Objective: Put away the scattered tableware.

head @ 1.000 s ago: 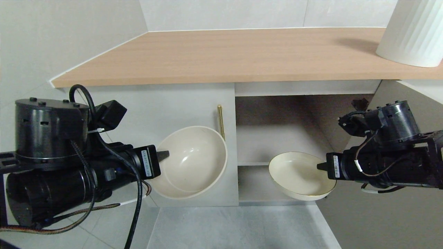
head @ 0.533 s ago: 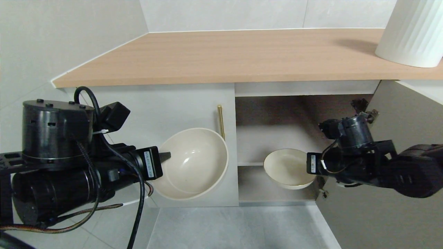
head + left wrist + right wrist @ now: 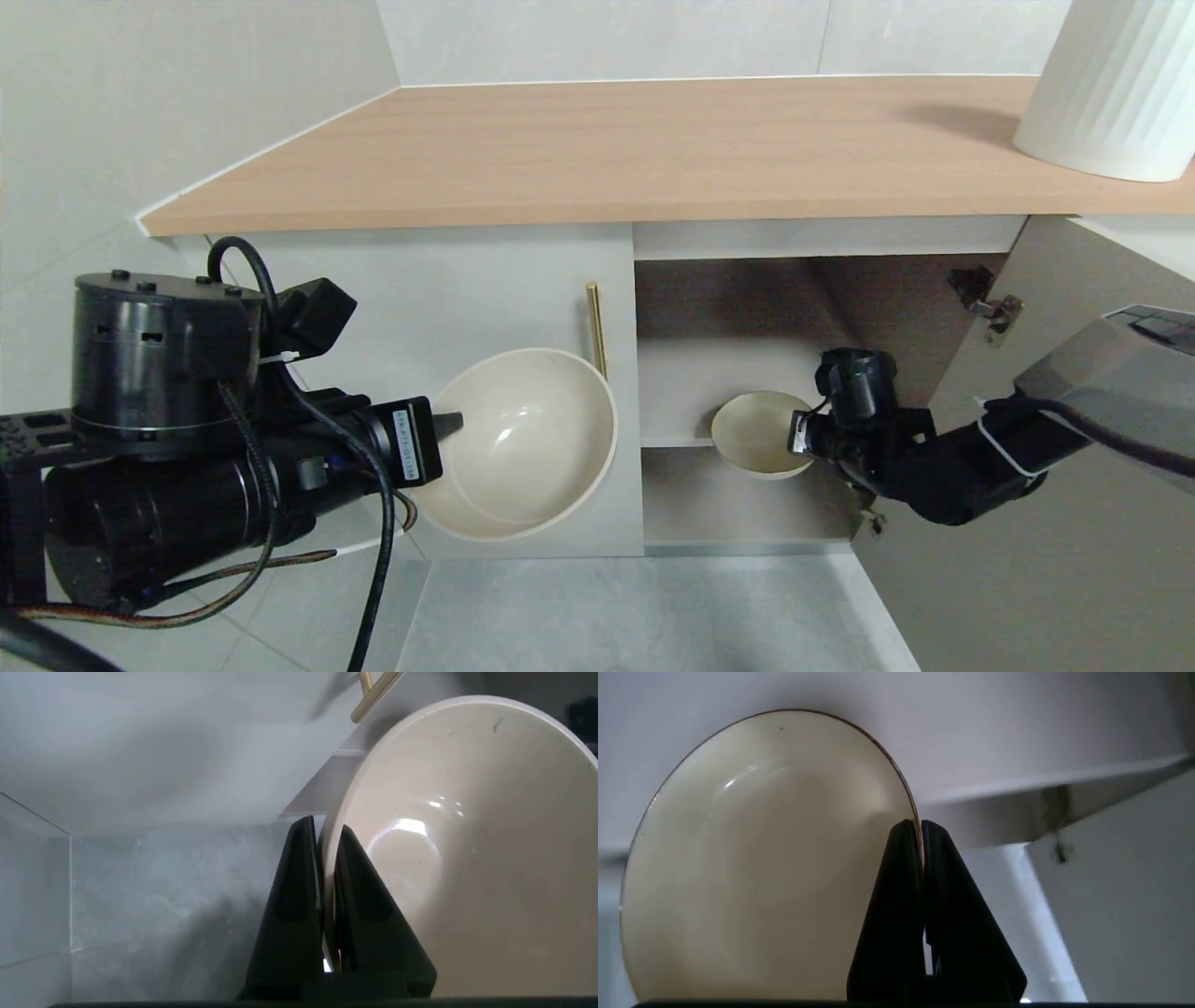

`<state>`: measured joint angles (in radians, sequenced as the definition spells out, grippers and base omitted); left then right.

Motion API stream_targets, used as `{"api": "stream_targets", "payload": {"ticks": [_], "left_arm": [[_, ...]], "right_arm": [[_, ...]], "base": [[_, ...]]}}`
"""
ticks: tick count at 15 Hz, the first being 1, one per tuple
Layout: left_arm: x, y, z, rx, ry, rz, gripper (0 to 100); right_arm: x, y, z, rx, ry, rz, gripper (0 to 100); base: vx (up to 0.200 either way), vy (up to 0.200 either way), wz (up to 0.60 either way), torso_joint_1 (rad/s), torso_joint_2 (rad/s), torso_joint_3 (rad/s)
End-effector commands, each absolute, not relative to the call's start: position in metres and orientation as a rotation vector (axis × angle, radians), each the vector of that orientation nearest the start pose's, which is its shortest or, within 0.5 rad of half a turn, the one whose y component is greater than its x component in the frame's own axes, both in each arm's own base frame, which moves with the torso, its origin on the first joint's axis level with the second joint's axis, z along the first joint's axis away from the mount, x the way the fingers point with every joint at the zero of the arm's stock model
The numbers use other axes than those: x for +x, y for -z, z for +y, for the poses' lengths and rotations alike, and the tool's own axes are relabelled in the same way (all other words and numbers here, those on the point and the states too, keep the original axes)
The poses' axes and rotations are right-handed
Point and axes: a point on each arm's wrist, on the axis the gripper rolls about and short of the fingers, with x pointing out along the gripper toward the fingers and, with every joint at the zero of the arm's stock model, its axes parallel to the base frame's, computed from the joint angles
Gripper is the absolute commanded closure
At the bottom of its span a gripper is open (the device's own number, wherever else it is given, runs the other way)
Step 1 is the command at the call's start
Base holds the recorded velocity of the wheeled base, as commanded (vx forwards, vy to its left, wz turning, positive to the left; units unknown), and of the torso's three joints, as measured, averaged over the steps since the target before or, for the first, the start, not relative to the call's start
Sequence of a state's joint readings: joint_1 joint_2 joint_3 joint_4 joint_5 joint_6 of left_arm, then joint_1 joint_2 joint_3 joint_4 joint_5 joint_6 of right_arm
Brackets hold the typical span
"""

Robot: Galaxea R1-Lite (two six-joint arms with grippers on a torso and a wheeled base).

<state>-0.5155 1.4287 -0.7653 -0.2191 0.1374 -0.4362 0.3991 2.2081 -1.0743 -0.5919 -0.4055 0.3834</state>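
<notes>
Left gripper: My left gripper (image 3: pixel 320 840) is clenched on the rim of the large bowl, one finger inside the rim and one outside. It is in front of the cabinet (image 3: pixel 822 238), level with its closed left door (image 3: pixel 467 280).
Large bowl: The cream large bowl (image 3: pixel 523 443) is tilted with its hollow facing up and outward, held in front of the cabinet's left door. My gripper covers part of its left rim.
Brass handle: A slim brass handle (image 3: pixel 594 327) runs upright along the closed door's inner edge. The bowl's rim covers its lower end.
Right gripper: My right gripper (image 3: pixel 922 835) is pinched shut on the rim of the shallow dish, reaching into the cabinet's open right half.
Shallow dish: The cream shallow dish (image 3: pixel 754 434) has a thin dark edge line and sits at the front edge of the cabinet's shelf (image 3: pixel 709 392). My gripper hides part of its right side, and I cannot tell whether it touches the shelf.
Right door: The cabinet's right door (image 3: pixel 1055 560) stands swung open, with a metal hinge (image 3: pixel 991 308) near its top.
Countertop: A wooden countertop (image 3: pixel 653 149) caps the cabinet. A white ribbed vessel (image 3: pixel 1120 84) stands on its right end, cut off by the picture's edge.
</notes>
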Motion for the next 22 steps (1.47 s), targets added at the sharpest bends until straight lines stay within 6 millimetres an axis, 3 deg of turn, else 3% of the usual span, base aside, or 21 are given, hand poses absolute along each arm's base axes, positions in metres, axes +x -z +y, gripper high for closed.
{"api": "stream_targets", "payload": {"ticks": [1,12,22], "left_arm": [[0.206,-0.203,-0.113,-0.280,0.270,0.501,100],[0.208,-0.202,-0.114,-0.279,0.265,0.506,100],[0.209,-0.201,-0.114,-0.277,0.265,0.507,100]], "right_arm": [[0.399,-0.041,0.148,0.160,0.137,0.501,100],[0.446,-0.034,0.149,0.193,0.224,0.402,100],[0.462,-0.038,0.144,0.240,0.279,0.344,100]], "base": [[0.000,0.000,0.00,0.000,0.00,0.000],[0.000,0.000,0.00,0.000,0.00,0.000],[0.000,0.000,0.00,0.000,0.00,0.000]]}}
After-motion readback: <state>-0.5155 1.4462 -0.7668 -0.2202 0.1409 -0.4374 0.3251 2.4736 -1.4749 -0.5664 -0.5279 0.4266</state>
